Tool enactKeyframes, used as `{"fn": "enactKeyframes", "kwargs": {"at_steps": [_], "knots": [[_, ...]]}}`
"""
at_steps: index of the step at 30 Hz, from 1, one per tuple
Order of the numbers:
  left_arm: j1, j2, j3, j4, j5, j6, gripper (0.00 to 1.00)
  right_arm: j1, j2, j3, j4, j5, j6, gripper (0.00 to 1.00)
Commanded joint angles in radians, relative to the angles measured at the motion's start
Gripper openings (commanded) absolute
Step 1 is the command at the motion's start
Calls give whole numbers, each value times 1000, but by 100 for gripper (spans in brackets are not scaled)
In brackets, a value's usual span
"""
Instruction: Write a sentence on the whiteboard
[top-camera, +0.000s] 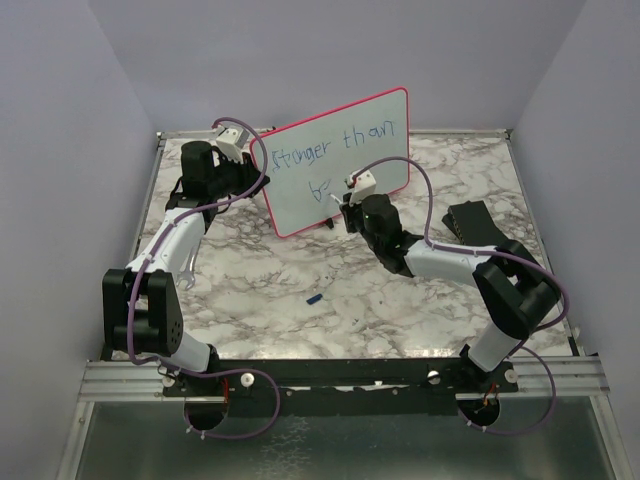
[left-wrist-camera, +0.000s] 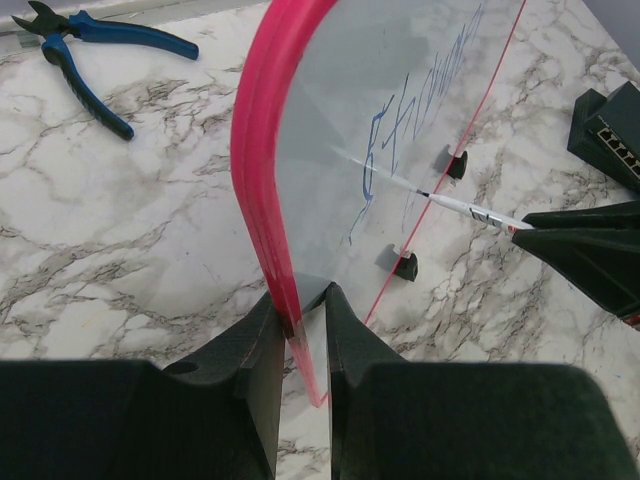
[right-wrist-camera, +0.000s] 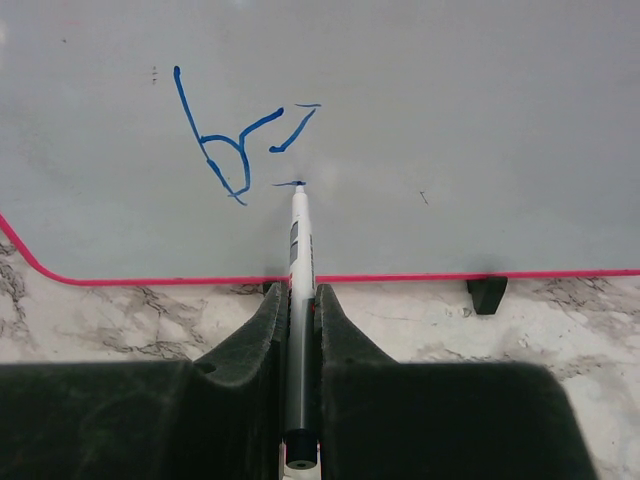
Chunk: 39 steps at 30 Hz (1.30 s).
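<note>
The whiteboard (top-camera: 345, 190) stands upright on two black feet at the back of the table, with a thin pink-red frame. The sentence (top-camera: 340, 150) is in blue; its first row reads "Stronger than". The second row has a "b" and a few strokes (right-wrist-camera: 225, 150). My left gripper (left-wrist-camera: 300, 320) is shut on the board's pink left edge (left-wrist-camera: 262, 150); it also shows in the top view (top-camera: 258, 168). My right gripper (right-wrist-camera: 298, 300) is shut on a white marker (right-wrist-camera: 300, 250). The marker's blue tip touches the board just right of the "b". The right gripper also shows in the top view (top-camera: 342, 201).
Blue-handled pliers (left-wrist-camera: 95, 55) lie on the marble table behind the board's left end. A black box (top-camera: 475, 222) sits at the right. A small blue cap (top-camera: 314, 298) lies on the table in front of the board.
</note>
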Motion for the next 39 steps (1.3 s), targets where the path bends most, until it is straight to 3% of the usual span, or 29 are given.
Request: {"fn": "enactKeyframes", "kwargs": {"at_steps": [1, 13, 25, 39], "knots": [[-10, -24, -21, -10, -23, 42, 5, 2, 4, 32, -22, 57, 3, 1], [-10, -30, -22, -10, -23, 42, 5, -8, 4, 43, -36, 83, 1, 1], [-10, -28, -22, -10, -25, 41, 5, -7, -76, -24, 16, -50, -25, 1], [-14, -31, -26, -10, -31, 47, 5, -19, -161, -6, -64, 24, 22, 1]]}}
